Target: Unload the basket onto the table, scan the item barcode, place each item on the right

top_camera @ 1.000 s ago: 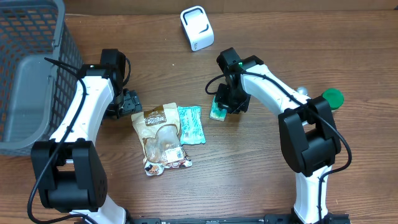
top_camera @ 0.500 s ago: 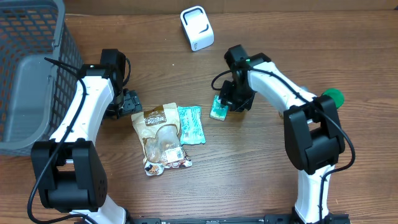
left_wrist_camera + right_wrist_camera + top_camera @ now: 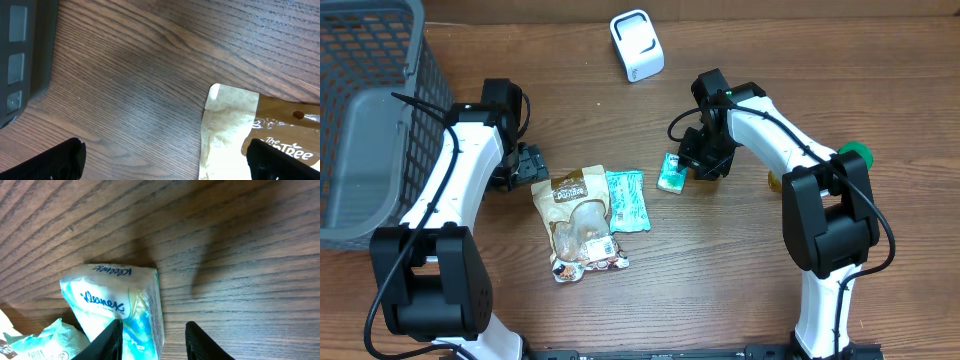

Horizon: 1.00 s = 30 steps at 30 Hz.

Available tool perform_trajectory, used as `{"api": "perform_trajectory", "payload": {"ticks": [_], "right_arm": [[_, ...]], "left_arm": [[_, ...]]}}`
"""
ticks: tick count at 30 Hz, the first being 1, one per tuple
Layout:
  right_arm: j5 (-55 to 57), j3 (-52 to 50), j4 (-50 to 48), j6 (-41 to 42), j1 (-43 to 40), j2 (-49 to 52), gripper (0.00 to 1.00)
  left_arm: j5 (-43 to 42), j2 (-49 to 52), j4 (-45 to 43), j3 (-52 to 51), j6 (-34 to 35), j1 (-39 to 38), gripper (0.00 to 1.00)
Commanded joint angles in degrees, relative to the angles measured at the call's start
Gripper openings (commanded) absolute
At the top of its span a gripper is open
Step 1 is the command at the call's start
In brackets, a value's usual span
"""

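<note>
A dark wooden tabletop (image 3: 720,270) fills the overhead view. A grey mesh basket (image 3: 380,60) sits in the upper left corner, and its grey floor shows through the open top. A white scanner (image 3: 636,45) stands at top centre. In the middle of the frame lie a tan snack pouch (image 3: 578,220), a teal wipes packet (image 3: 626,200) right beside it, and just to the right the Kleenex pack (image 3: 670,172). The right pincer (image 3: 698,165) sits at the pack's right edge. The left pincer (image 3: 528,166) hovers just beside the pouch's upper left corner. A green cap (image 3: 856,155) peeks out by the right arm at the right of the frame.

The left wrist view shows wood grain, with the pouch's (image 3: 250,130) top corner at lower right. The left pincer's (image 3: 167,162) fingertips stand in the two bottom corners, spread wide and holding nothing.

In the right wrist view the Kleenex pack (image 3: 115,305) lies left of centre on the wood, with its lettering readable. Its lower end reaches down between the fingers of the right pincer (image 3: 152,340), close against the one on the left of the frame. A strip of bare wood separates it from the other finger. The pincer is partly open and grips nothing. The wipes packet (image 3: 40,340) shows at bottom left.
</note>
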<state>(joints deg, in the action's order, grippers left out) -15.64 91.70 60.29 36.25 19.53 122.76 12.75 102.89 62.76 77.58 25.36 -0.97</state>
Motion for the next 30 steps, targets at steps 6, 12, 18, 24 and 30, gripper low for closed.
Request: {"api": "perform_trajectory", "payload": {"ticks": [6,12,18,24,30], "right_arm": [[-0.3,1.3,-0.1,-0.5,1.1,-1.6,0.33],[1.4,1.2,-0.1,-0.5,2.1,-1.5,0.29],[1.4,-0.2,-1.8,-0.5,2.2,-1.4,0.29],[1.4,-5.2,-8.2,-0.5,2.3,-1.4,0.19],[1.1,-6.1,-9.2,-0.5,2.2,-1.5,0.13]], "left_arm": [[1.2,0.6,-0.1,0.0,0.4,0.2,0.99],[1.2,0.6,-0.1,0.0,0.4,0.2,0.99],[1.2,0.6,-0.1,0.0,0.4,0.2,1.00],[1.2,0.6,-0.1,0.0,0.4,0.2,0.99],[1.2,0.6,-0.1,0.0,0.4,0.2,1.00]]}}
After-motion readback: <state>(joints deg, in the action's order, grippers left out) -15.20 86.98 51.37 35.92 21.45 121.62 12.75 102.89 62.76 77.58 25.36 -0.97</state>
